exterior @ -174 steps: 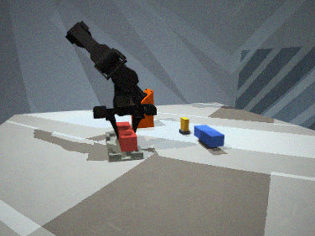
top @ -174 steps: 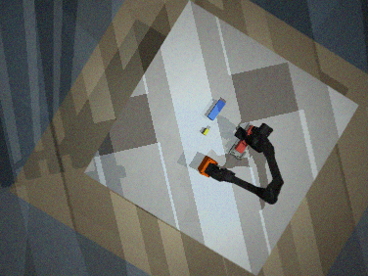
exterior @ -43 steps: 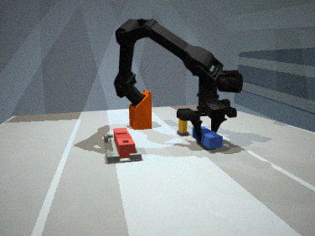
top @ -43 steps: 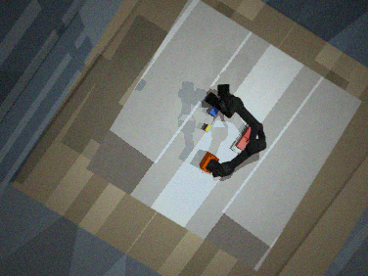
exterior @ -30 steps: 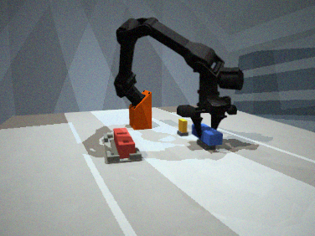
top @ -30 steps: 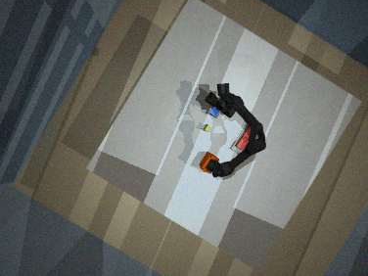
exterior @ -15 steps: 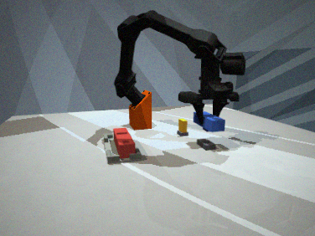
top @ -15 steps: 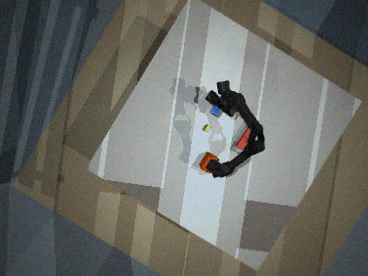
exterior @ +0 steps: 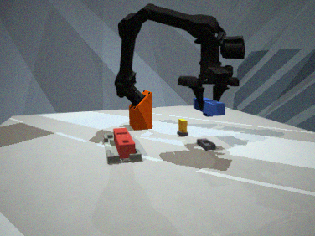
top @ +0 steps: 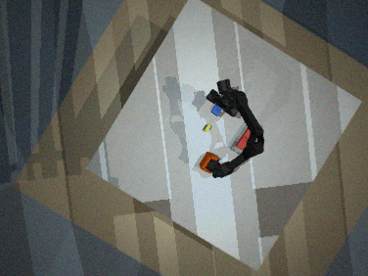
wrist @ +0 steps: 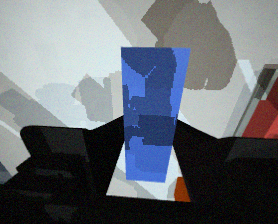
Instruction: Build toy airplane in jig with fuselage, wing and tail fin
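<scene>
The red fuselage (top: pixel 244 139) (exterior: pixel 125 144) (wrist: pixel 262 120) lies lengthwise in the grey cradle (exterior: pixel 113 160), with dark sockets showing on its top in the exterior view; whether it sits fully flat is hard to tell. My gripper (exterior: pixel 209 104) (wrist: pixel 148 119) is shut on the blue wing (top: pixel 216 110) (exterior: pixel 215 109) (wrist: pixel 150 90) and holds it roughly level, high above the table, away from the cradle. The wing's tab is not clearly visible. The yellow tail fin (top: pixel 207 127) (exterior: pixel 183 125) stands upright in a small dark holder (exterior: pixel 183 133).
A low dark holder (exterior: pixel 206 144), with nothing in it, lies on the table below the raised wing. The orange arm mount (top: pixel 208 161) (exterior: pixel 141 115) (wrist: pixel 181 190) stands behind the cradle and left of the tail fin in the exterior view. Strong shadows cross the table.
</scene>
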`<state>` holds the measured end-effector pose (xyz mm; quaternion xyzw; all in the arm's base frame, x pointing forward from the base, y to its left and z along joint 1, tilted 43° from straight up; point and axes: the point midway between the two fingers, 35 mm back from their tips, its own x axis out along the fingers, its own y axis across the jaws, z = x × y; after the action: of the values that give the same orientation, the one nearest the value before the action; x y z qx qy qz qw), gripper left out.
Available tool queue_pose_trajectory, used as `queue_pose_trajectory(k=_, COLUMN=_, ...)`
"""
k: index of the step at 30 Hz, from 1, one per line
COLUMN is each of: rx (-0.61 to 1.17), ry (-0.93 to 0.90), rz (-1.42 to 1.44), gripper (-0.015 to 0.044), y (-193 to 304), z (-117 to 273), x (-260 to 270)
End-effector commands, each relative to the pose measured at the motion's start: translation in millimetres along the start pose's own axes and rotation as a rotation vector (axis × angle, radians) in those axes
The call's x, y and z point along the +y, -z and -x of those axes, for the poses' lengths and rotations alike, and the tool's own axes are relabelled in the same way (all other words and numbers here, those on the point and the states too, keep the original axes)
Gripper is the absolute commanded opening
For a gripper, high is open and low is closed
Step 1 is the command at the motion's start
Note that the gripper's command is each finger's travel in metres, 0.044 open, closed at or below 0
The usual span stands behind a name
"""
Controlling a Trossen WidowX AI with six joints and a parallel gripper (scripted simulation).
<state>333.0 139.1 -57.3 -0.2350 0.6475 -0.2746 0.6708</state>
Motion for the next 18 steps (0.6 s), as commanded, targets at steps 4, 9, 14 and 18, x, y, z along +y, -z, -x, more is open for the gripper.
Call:
queue_pose_trajectory(k=4, rx=-0.008, ry=-0.01, rz=-0.013, gripper=0.0, y=1, z=26, x=-2)
queue_pose_trajectory(k=9, rx=-0.008, ry=-0.011, rz=-0.023, gripper=0.0, y=1, z=26, x=-5)
queue_pose_trajectory(k=14, rx=-0.007, ry=-0.016, rz=-0.103, gripper=0.0, y=-2, z=26, x=-20)
queue_pose_trajectory(k=18, rx=-0.005, ry=-0.019, rz=-0.166, gripper=0.0, y=-4, z=26, x=-34)
